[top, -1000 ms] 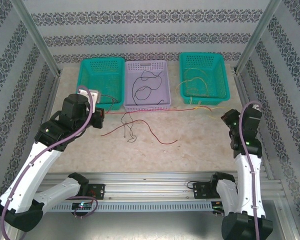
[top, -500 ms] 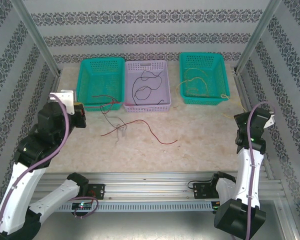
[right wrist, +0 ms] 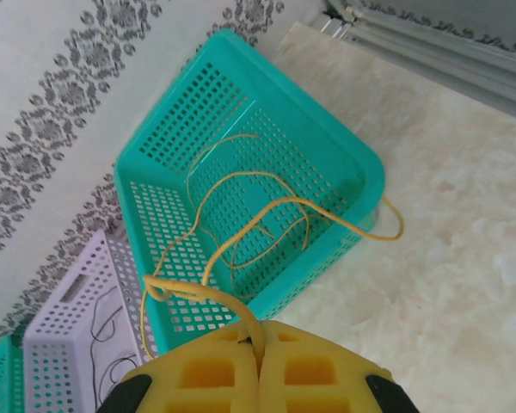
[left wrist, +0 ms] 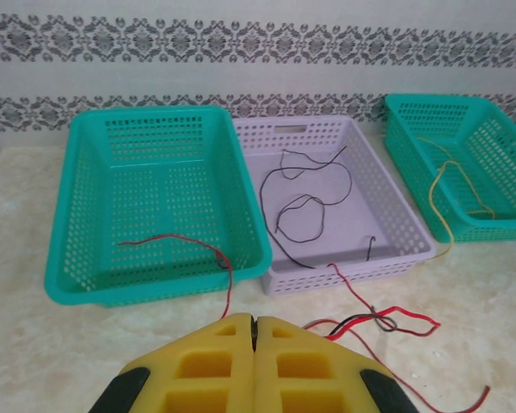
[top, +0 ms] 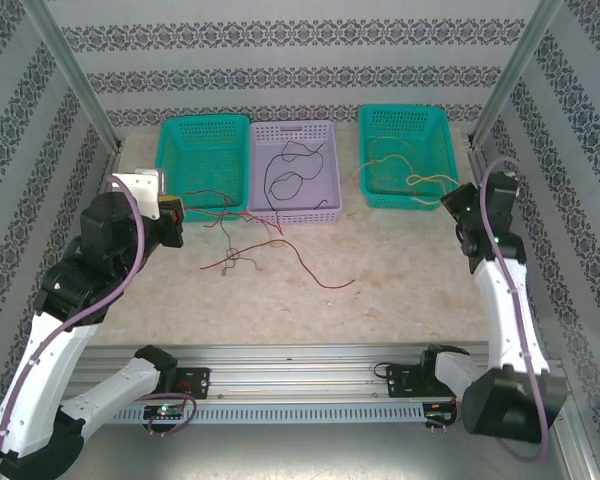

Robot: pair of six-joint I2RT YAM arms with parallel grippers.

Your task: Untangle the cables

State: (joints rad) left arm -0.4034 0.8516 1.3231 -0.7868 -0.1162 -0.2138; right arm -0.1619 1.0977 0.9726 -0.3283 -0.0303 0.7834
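left basket (left wrist: 146, 112) — red cable (left wrist: 168, 239) | lilac basket (left wrist: 396, 225) — black cable (left wrist: 279, 222) | right basket (left wrist: 430, 107) — yellow cable (left wrist: 436, 194)

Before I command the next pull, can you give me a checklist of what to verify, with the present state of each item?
1. Right pincer shut on the yellow cable: ok.
2. Left pincer holding the red cable: cannot tell; it is shut, and the cable disappears at its tip.
3. Black cable lying inside the lilac basket: ok.
4. Table free of tangles: not ok; a knot lies in front of the lilac basket.
5. Yellow cable wholly inside the right teal basket: not ok; a loop hangs over the rim.
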